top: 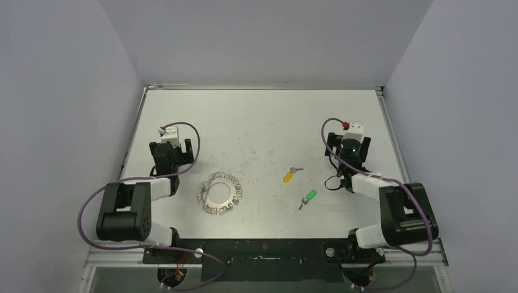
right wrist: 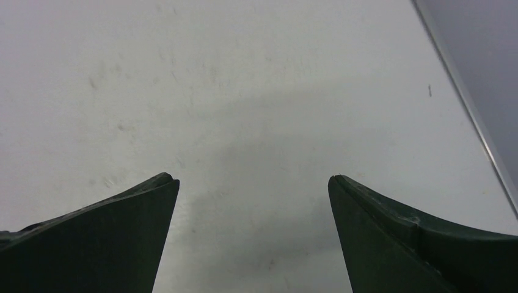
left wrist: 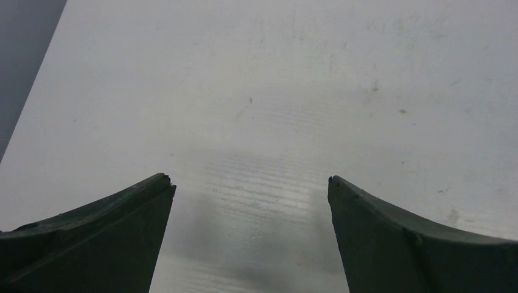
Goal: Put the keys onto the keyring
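Left gripper (left wrist: 250,180) and right gripper (right wrist: 253,177) are recorded with fingers spread wide, only table (left wrist: 244,73) seen between them. The keyring (top: 212,196) is noted flat, right of the left gripper and nearer the bases, not touched. The yellow-headed key (top: 288,176) and green-headed key (top: 309,196) are found left of the right gripper, apart from it.

The left arm (top: 125,212) and right arm (top: 404,213) are black, with white wrapped segments and white wrist blocks (top: 173,132). Purple cables (top: 81,215) trail along both. A green light (top: 352,147) marks the right wrist. The dark fingers (left wrist: 98,238) taper.
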Available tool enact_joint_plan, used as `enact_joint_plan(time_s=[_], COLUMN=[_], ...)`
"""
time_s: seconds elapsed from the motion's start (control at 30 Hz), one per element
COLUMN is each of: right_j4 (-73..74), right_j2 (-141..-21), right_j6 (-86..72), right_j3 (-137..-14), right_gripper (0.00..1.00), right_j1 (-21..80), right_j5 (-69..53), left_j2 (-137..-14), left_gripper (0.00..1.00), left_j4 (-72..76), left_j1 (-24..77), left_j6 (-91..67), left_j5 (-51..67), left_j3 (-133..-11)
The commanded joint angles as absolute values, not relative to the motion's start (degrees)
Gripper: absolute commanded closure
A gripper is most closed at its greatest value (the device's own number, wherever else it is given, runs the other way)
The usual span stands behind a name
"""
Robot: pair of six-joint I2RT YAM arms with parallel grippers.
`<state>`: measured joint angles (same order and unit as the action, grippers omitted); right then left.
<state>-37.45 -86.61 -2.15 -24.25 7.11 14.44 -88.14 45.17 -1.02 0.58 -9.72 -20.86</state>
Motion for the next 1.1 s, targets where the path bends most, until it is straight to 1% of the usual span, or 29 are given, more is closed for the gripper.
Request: enact_joint_plan(time_s=[0.0, 0.03, 0.13, 0.2, 0.27, 0.33, 0.43, 0.47, 0.5, 0.6, 0.67, 0.77, 0.87, 1.07], right_j4=[-16.1, -12.4, -4.5, -0.6, 3.6, 6.5, 7.0, 5.5, 3.5, 0.5, 0.5, 1.0, 0.4, 1.1], right_j2=[-71.4, -69.7, -65.7, -64.1, -63.4, -63.0, -62.7, -62.5, -62.5, -62.6, -63.6, -65.7, -68.2, -73.1], right_j6=[-18.3, -20.1, -25.1, -30.4, -32.5, -31.3, -32.3, -32.6, -32.7, -33.5, -32.3, -31.6, -31.4, -29.4], right_j3=[-34.7, -36.2, -38.3, -38.8, -39.4, -40.0, -38.3, -37.1, -35.7, -33.1, -33.4, -34.2, -34.8, -38.6], right_gripper=[0.0, 0.0, 0.0, 0.0, 0.0, 0.0, 0.0, 0.0, 0.0, 0.0, 0.0, 0.0, 0.0, 0.0], right_j1=[7.6, 7.2, 6.8, 6.5, 6.2, 6.2, 6.1, 6.2, 6.2, 6.2, 6.4, 6.7, 8.2, 15.4], right_j5=[18.8, 16.4, 15.0, 15.6, 13.0, 7.7, 2.3, 0.8, -1.5, -5.1, -8.9, -12.9, -14.9, -14.0], left_j2=[-73.6, -70.6, -65.6, -62.9, -60.6, -58.4, -56.1, -55.8, -55.7, -55.8, -56.7, -59.2, -63.6, -73.0], left_gripper=[0.03, 0.03, 0.03, 0.03, 0.03, 0.03, 0.09, 0.12, 0.15, 0.19, 0.19, 0.2, 0.2, 0.2], left_j4=[17.9, 12.0, -2.4, -7.9, -8.2, -7.9, -6.7, -6.8, -7.7, -12.7, -14.9, -17.1, -18.3, -17.6], left_j1=[1.1, 1.1, 0.9, 0.3, 0.3, 0.3, 0.4, 1.3, 2.5, 11.0, 17.3, 24.2, 28.3, 34.3], left_j6=[-9.3, -12.6, -26.4, -33.1, -34.1, -37.4, -43.4, -44.5, -45.1, -44.6, -44.4, -43.9, -43.1, -42.2], left_j5=[-9.0, -8.3, -7.8, -2.3, 7.2, 13.2, 21.0, 22.7, 22.8, 18.4, 13.6, 6.6, 3.0, -2.3], left_j3=[-31.9, -33.8, -36.9, -36.7, -34.8, -32.2, -28.5, -27.7, -27.6, -28.3, -29.1, -30.5, -32.5, -36.2])
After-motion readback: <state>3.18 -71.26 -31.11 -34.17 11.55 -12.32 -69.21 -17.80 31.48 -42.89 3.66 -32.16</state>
